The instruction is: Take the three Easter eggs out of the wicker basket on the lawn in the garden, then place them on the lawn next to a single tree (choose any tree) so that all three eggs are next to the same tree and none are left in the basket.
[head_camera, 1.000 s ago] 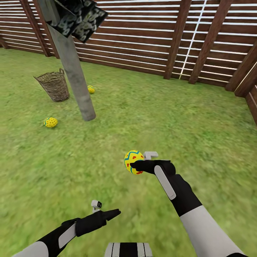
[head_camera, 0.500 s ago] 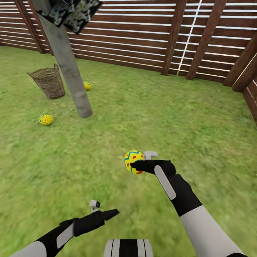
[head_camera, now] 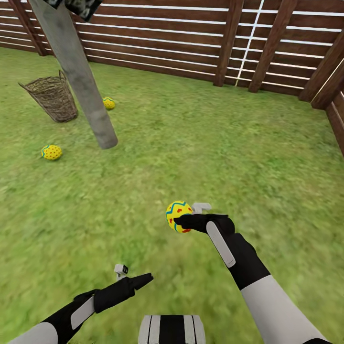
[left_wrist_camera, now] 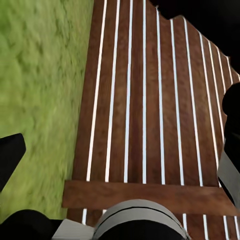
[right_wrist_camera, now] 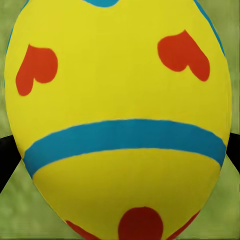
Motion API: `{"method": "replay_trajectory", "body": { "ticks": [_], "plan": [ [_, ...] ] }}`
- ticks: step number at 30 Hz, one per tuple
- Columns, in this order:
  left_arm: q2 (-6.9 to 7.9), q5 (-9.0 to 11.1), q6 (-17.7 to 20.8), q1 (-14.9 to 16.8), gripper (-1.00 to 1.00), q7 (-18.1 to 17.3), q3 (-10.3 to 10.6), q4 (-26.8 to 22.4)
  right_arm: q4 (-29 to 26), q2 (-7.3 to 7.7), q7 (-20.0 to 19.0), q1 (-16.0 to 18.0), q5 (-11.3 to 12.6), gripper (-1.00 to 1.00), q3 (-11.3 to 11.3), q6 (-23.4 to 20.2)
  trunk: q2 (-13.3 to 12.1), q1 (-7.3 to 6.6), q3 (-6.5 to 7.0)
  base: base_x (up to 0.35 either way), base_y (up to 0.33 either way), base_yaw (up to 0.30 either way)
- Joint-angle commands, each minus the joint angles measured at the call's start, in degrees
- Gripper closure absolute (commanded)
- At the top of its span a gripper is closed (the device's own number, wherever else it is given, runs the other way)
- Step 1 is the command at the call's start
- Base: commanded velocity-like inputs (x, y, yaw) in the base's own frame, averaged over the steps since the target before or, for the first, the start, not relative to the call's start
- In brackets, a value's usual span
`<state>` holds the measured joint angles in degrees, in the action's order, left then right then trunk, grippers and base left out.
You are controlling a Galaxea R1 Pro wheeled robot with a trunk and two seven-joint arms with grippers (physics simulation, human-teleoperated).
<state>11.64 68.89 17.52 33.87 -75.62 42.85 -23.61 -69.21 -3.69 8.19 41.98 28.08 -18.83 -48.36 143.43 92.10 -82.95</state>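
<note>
A green, patchy lawn [head_camera: 191, 143] runs back to a brown slat fence [head_camera: 191, 43] that closes the garden on the far side and at the right. At the far left a pale grey trunk [head_camera: 76, 76] rises at a slant from the grass, with dark mottled leaves [head_camera: 79, 5] at its top.

The wicker basket [head_camera: 50, 98] stands on the grass just left of the trunk. One egg [head_camera: 109, 103] lies on the lawn right behind the trunk's foot, and a second, dotted egg [head_camera: 51, 152] lies in front of the basket, near the trunk.

The right gripper [head_camera: 183, 220], held out over the grass well short of the tree, has its fingers closed on the third egg [head_camera: 177, 214], yellow with blue bands and red marks [right_wrist_camera: 120, 120].

The left gripper [head_camera: 143, 278] hangs low near the robot; whether its fingers are parted I cannot tell.
</note>
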Motion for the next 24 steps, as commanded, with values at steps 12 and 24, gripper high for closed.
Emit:
{"method": "replay_trajectory", "body": {
  "ticks": [12, 24],
  "plan": [
    [0.05, 0.46, 0.62, 0.05, -1.0, -0.58, 0.39, -0.12, -0.05, 0.0, 0.6, 0.03, 0.66, 1.0, -0.04, -0.12, 0.18, 0.29, -3.8, 0.0, 0.0, 0.0],
    [0.05, 0.49, 0.6, 0.05, -1.0, -0.37, 0.38, -0.04, -0.05, -0.01, 0.6, 0.03, 0.74, 1.0, -0.14, 0.36, 0.23, 0.4, -5.12, 0.05, -0.048, 0.093]
  ]
}}
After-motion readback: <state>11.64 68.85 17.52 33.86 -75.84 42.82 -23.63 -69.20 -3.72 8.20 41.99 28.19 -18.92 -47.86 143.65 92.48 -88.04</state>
